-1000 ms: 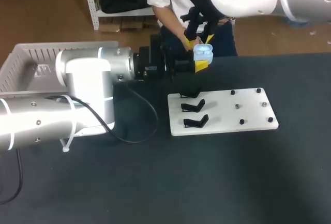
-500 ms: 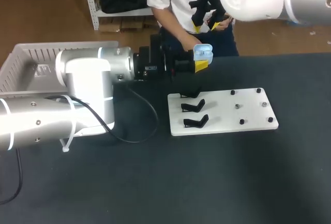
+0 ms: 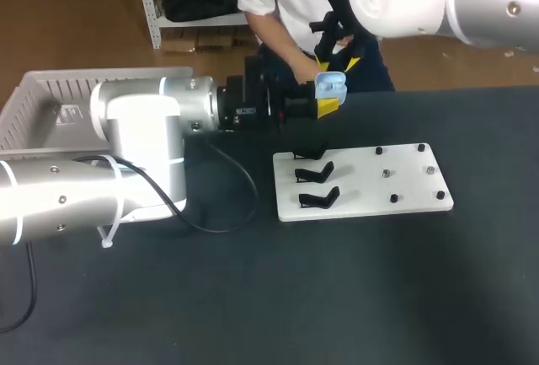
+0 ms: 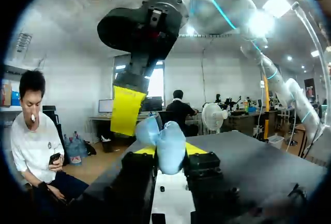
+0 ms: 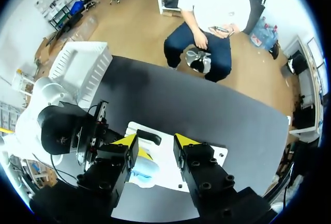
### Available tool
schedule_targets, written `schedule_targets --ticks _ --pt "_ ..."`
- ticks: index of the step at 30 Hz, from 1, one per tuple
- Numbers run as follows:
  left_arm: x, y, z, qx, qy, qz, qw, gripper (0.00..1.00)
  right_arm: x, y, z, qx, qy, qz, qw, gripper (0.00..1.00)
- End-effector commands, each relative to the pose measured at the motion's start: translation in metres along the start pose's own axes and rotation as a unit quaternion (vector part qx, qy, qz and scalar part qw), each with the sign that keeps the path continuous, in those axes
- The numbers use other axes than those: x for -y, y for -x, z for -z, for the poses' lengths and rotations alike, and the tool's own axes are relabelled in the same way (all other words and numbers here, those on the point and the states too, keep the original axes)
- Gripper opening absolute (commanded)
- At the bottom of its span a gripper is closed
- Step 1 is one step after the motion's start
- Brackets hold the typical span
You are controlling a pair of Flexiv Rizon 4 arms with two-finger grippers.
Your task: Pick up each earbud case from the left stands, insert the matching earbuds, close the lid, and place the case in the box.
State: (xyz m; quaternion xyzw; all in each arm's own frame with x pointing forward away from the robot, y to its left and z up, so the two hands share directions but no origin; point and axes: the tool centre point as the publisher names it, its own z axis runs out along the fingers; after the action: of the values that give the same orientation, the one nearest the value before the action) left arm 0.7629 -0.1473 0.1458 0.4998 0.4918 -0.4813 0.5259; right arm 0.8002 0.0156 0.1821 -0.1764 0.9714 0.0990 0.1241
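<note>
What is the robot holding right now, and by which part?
The left gripper clamps the pale blue earbud case by the sides of its lower half; the right gripper above holds nothing.

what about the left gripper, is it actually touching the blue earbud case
Touching. The left wrist view shows the earbud case wedged between the two fingers of the left gripper, both yellow tips pressed against its sides.

Blue earbud case in left claw
</note>
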Motion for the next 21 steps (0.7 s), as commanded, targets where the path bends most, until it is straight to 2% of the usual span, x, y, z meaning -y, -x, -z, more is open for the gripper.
schedule_targets --ticks 1,15,21 --pt "0.002 -0.001 0.000 0.003 0.003 -0.003 1.000 0.00 0.000 -0.011 0.003 0.005 0.001 -0.004 1.000 0.44" --pt "0.002 -0.001 0.000 0.003 0.003 -0.003 1.000 0.00 -0.001 -0.021 0.002 0.013 0.012 -0.019 1.000 0.45" --pt "0.002 -0.001 0.000 0.003 0.003 -0.003 1.000 0.00 0.019 -0.022 0.034 0.065 0.014 -0.054 0.996 0.52"
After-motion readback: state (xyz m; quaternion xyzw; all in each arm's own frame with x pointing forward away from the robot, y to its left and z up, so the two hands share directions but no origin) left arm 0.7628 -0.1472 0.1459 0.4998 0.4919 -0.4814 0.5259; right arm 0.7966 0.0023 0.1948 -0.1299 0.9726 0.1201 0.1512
